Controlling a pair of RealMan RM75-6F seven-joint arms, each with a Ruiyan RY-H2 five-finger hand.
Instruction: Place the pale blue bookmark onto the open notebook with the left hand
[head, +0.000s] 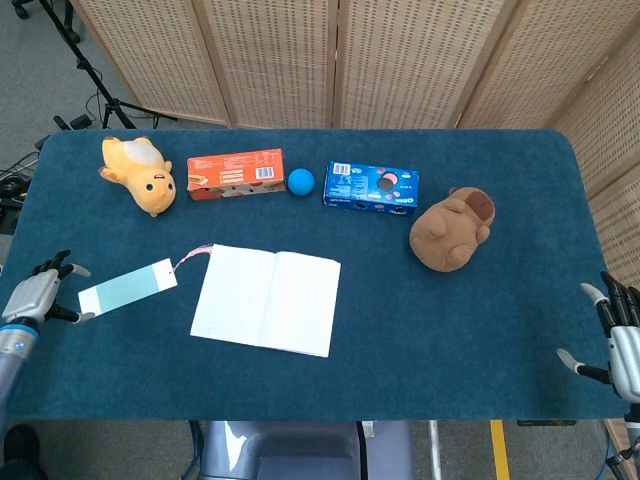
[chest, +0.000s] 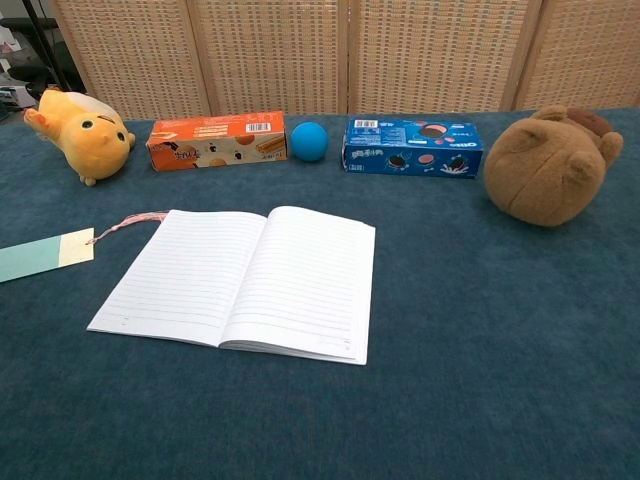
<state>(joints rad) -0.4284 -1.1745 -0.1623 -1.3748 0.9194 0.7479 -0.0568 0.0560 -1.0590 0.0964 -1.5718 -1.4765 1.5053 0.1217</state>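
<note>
The pale blue bookmark (head: 128, 289) lies flat on the blue desk (head: 480, 330), just to the left of the open notebook (head: 266, 300). It has a white end on each side and a thin pink string (head: 191, 257) that runs up toward the notebook's top left corner. The bookmark is not on the notebook. The left robot hand (head: 36, 294) is at the left edge of the desk, right beside the bookmark's left end, with its fingers apart and nothing in them. I cannot tell if a fingertip touches the bookmark. The notebook shows 2 white lined pages. Behind it, in a row along the far side of the desk, sit a yellow plush toy (head: 140, 174), an orange box (head: 236, 173), a small blue ball (head: 301, 181) and a blue cookie box (head: 371, 187). A brown plush toy (head: 452, 230) sits farther right. The right robot hand (head: 617, 343) is at the right edge of the desk, fingers spread, holding nothing, well apart from everything.
</note>
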